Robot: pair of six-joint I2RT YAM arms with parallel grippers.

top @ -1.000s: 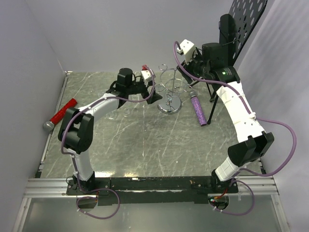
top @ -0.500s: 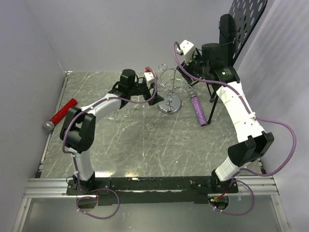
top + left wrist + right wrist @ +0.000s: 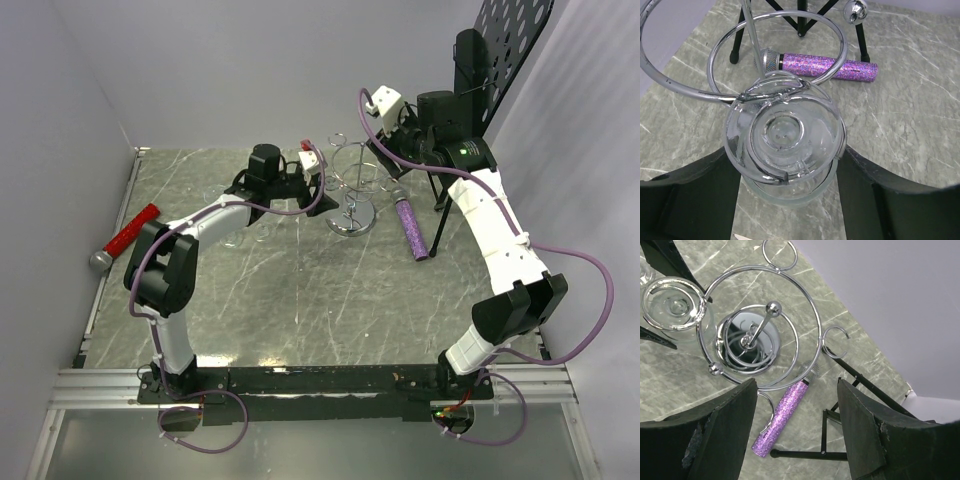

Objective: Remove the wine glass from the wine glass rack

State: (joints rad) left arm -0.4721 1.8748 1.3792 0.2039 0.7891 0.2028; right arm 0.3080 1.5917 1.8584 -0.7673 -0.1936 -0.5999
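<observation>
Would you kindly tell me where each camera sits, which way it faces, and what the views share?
Top external: above and behind the bases, facing down over the table; left arm and right arm show whole.
Left wrist: beside the wine glass rack, angled down at the hanging wine glass; the left fingers flank it.
Right wrist: higher over the rack, facing down; the right fingers frame the bottom.
Shared: both wrist views show glass, rack, purple microphone.

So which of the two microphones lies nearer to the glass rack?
The purple glittery microphone, lying just right of the rack. The red microphone lies far away, by the left edge of the table.
</observation>
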